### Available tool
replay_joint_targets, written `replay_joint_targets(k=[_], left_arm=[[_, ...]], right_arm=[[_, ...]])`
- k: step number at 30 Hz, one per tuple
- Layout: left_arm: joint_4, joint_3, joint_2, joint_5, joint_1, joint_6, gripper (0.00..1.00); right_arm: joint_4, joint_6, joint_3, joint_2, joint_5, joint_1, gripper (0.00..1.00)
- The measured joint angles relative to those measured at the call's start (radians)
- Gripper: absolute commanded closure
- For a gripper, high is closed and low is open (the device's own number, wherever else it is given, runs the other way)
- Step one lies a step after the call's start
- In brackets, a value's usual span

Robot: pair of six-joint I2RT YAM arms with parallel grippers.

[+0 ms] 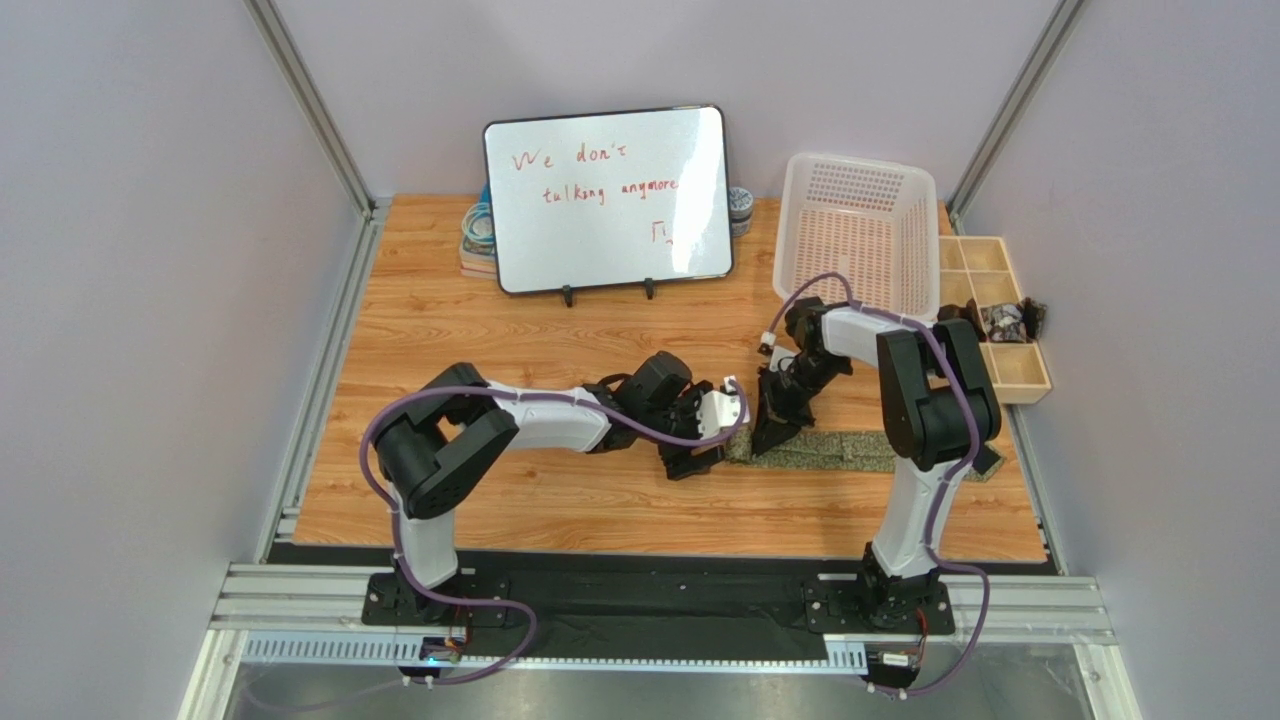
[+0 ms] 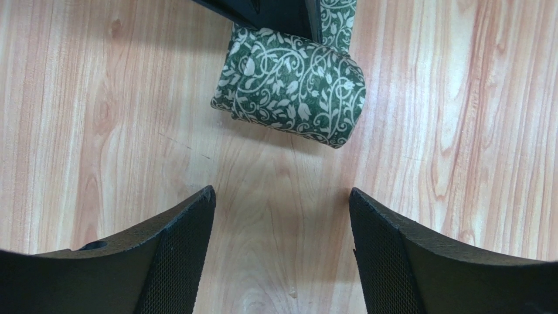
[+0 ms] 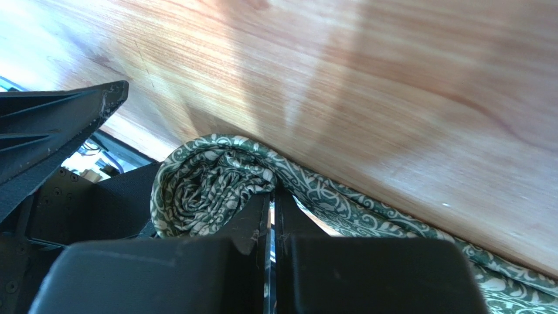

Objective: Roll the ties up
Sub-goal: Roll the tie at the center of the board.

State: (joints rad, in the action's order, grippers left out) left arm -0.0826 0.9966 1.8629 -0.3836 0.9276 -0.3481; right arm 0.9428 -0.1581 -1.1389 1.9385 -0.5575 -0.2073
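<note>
Tie roll [image 2: 291, 88] sits just clear of the wide-spread left gripper [image 2: 281, 193].

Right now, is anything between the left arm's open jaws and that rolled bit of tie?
Nothing visible. Only bare table lies between the open left jaws and the roll. The right jaws, shut, sit at the roll's far side.

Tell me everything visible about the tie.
The tie is dark green, woven-looking fabric with a pale vine-and-leaf print. One end is wound into a loose, slightly flattened roll lying on its side on the wooden table. The rest runs flat to the right, passing under the right arm. The shut right gripper presses against the roll where the strip leaves it. The open left gripper hovers apart from it.
</note>
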Motion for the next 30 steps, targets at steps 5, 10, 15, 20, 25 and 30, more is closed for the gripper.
replay_joint_targets(k=[5,10,15,20,25,30], left_arm=[[-0.103,-0.067,-0.019,-0.013,-0.001,0.006,0.17],[-0.22,-0.133,-0.032,-0.025,-0.001,-0.004,0.16],[-0.272,-0.15,-0.032,-0.045,-0.002,-0.022,0.16],[-0.306,-0.15,-0.025,-0.078,-0.002,-0.02,0.24],[-0.298,-0.118,0.007,-0.082,-0.006,-0.018,0.51],[-0.242,-0.089,0.015,-0.077,-0.013,-0.029,0.69]], right_arm=[[0.027,-0.005,-0.032,0.031,0.004,-0.034,1.0],[0.056,-0.016,-0.068,0.075,-0.026,-0.074,1.0],[0.058,-0.018,-0.085,0.089,-0.037,-0.093,1.0],[0.041,-0.021,-0.098,0.102,-0.066,-0.108,1.0],[0.002,-0.035,-0.099,0.108,-0.106,-0.117,1.0],[-0.027,-0.053,-0.096,0.106,-0.13,-0.119,0.98]])
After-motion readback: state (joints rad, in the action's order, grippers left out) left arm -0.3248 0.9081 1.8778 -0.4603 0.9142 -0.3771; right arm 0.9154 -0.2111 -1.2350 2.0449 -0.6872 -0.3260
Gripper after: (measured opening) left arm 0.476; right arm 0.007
